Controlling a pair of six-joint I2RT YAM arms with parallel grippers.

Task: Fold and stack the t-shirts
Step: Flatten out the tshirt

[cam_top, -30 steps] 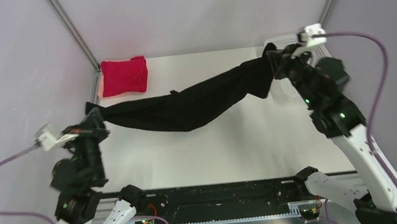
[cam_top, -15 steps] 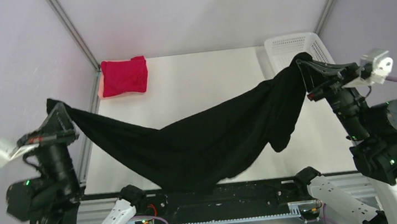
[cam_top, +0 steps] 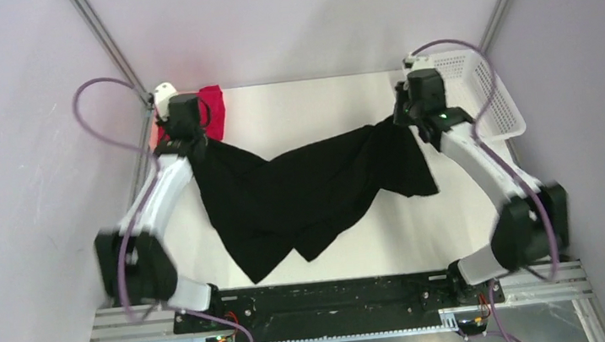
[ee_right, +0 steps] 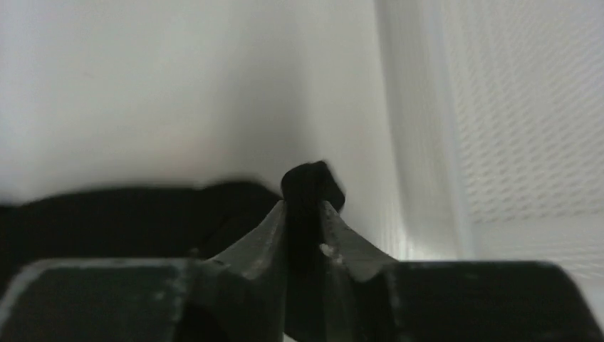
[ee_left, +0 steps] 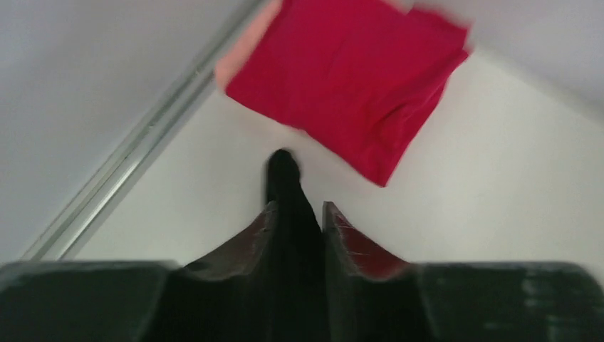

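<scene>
The large black t-shirt (cam_top: 301, 192) hangs stretched between my two grippers over the far half of the table, its loose part trailing toward the near edge. My left gripper (cam_top: 192, 140) is opening on one corner of it; the pinched black cloth (ee_left: 288, 192) shows between the fingers. My right gripper (cam_top: 409, 117) is opening on the other corner, a black nub (ee_right: 310, 187) of it poking past the fingertips. The folded crimson-red t-shirt (cam_top: 209, 103) lies at the far left corner, mostly hidden behind my left wrist; it also shows in the left wrist view (ee_left: 349, 78).
A white plastic mesh basket (cam_top: 486, 88) stands at the far right, just beside my right gripper; its wall shows in the right wrist view (ee_right: 513, 107). A metal frame rail (ee_left: 135, 171) runs along the table's left edge. Grey walls enclose the table.
Both arms have come down from raised positions over the table, lowering the black t-shirt toward it. Both grippers have begun to open on it.
</scene>
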